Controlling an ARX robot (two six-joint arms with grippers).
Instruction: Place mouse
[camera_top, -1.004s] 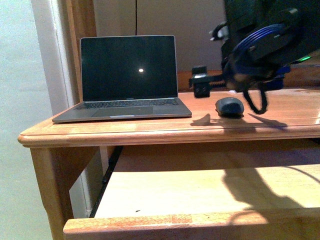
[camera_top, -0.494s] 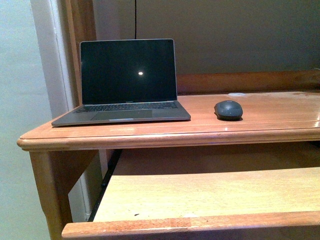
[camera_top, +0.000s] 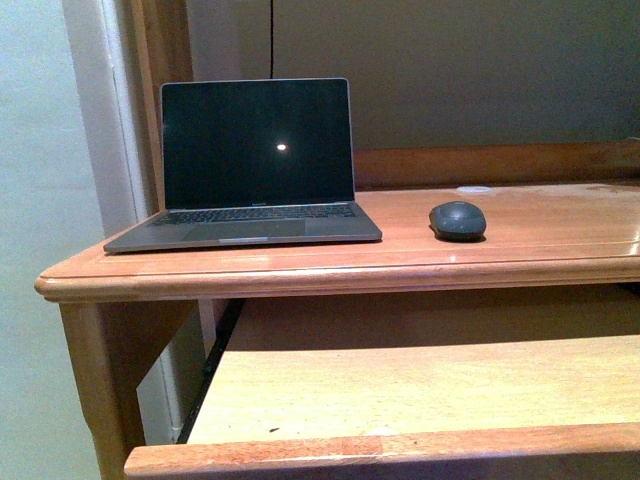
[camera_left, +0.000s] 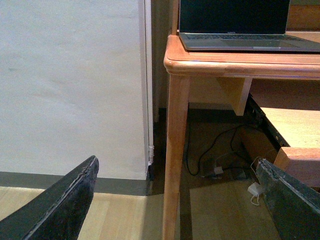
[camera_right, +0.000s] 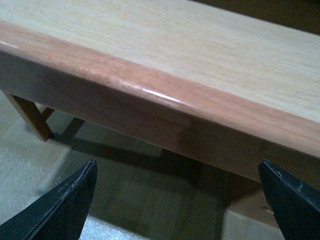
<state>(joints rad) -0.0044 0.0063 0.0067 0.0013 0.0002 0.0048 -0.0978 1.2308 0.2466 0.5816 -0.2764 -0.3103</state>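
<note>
Both pairs of fingers stand wide apart with nothing between them. On the left arm, the fingers (camera_left: 55, 205) hang low beside the bench's corner leg, over the pale floor, facing the white wall (camera_left: 70, 85). On the right arm, the fingers (camera_right: 60, 205) hover just in front of the rounded front lip of the pull-out shelf, looking down past it to the floor. Neither arm shows in the front view.

Largest of what is seen is the wooden bench (camera_top: 560, 250), its top glossy and reddish, with a raised back rail. Beneath it the paler pull-out shelf (camera_top: 420, 385) is drawn forward. An open laptop (camera_top: 255, 150) sits on the bench's left part, screen dark but for one small bright dot. To the right of the laptop, apart from it, rests the mouse (camera_top: 457, 220), dark grey and domed, flat on the bench top. Behind the mouse, near the back rail, lies a small white disc (camera_top: 474, 189). Cables (camera_left: 215, 155) trail on the floor under the bench.
</note>
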